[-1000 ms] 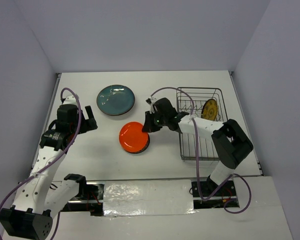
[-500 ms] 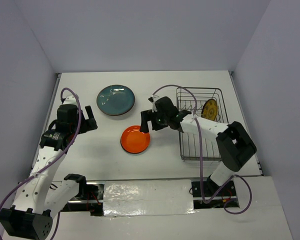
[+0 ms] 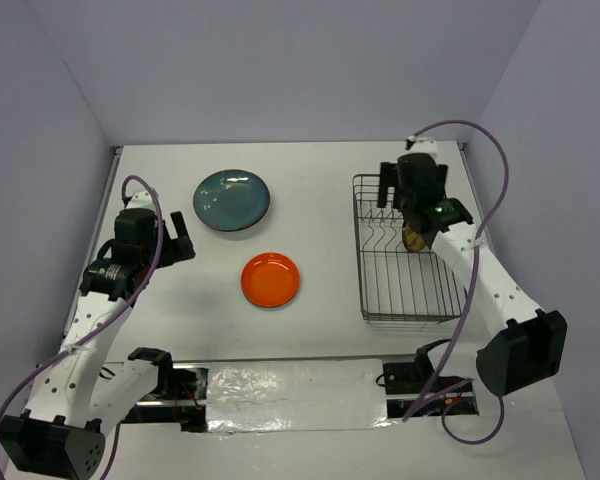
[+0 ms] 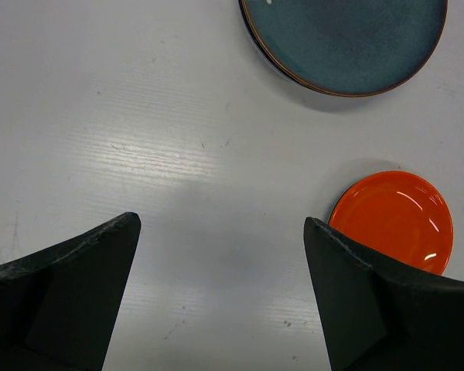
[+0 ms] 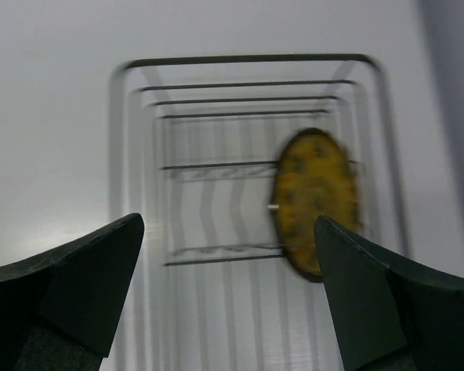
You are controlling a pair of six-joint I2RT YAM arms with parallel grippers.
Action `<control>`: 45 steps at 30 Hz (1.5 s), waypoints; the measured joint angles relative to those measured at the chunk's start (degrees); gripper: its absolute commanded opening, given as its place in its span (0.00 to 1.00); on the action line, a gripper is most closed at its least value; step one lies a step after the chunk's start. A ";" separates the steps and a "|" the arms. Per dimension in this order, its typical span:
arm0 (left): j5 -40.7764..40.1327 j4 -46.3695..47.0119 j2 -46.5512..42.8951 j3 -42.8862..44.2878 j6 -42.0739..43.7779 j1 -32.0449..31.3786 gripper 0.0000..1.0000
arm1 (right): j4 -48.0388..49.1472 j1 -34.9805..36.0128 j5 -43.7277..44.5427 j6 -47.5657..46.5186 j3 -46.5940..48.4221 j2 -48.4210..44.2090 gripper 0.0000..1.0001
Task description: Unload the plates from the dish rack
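On the white table [image 3: 320,175], two plates lay flat and clear of the dish rack [image 3: 410,290]. The dark teal plate [image 3: 232,199] sat toward the far side. The orange plate [image 3: 271,280] lay nearer the arm bases and apart from it. The rack stood on the right side of the table. One yellow-brown plate [image 3: 412,239] stood on edge in its far right part, partly hidden by the right arm in the top view.

The right gripper [image 3: 392,184] hung over the far end of the rack. Its jaws were spread wide with nothing between them. Its wrist view was blurred, but it showed the rack wires and the yellow-brown plate [image 5: 315,202] upright below the right gripper [image 5: 228,222], untouched.

The left gripper [image 3: 178,238] was held over bare table on the left, well away from the rack. Its jaws were also fully apart and empty. The left wrist view looked past the left gripper [image 4: 222,222] to the teal plate [image 4: 344,39] at the top and the orange plate [image 4: 392,220] beside the right-hand finger [image 4: 356,301]. Neither plate was in contact with it.
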 measured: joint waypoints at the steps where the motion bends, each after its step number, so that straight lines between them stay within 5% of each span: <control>1: 0.00 0.00 0.02 0.00 0.00 0.00 1.00 | -0.61 -3.48 2.36 -1.73 -0.17 0.39 0.98; 7: 0.04 0.00 0.79 0.00 0.00 -0.02 1.00 | -1.22 -14.40 5.81 -6.97 -1.95 5.92 0.92; 15: 0.17 0.02 1.68 0.00 0.02 -0.02 0.99 | 2.14 -15.96 9.64 -7.96 -5.86 14.69 0.45; 22: 0.55 0.02 1.68 0.00 0.02 -0.24 1.00 | 5.09 -15.93 9.94 -8.20 -7.56 14.32 0.24; 26: 0.55 0.00 1.68 0.00 0.02 -0.24 1.00 | 6.25 -15.45 8.66 -9.01 -7.63 12.76 0.00; 40: 0.55 0.02 1.90 0.00 0.02 -0.26 0.99 | 7.56 -15.30 5.79 -13.68 -8.09 10.49 0.00; 45: 0.52 0.00 1.92 0.00 0.00 -0.26 1.00 | 3.17 -12.00 11.72 -15.69 -3.91 4.11 0.00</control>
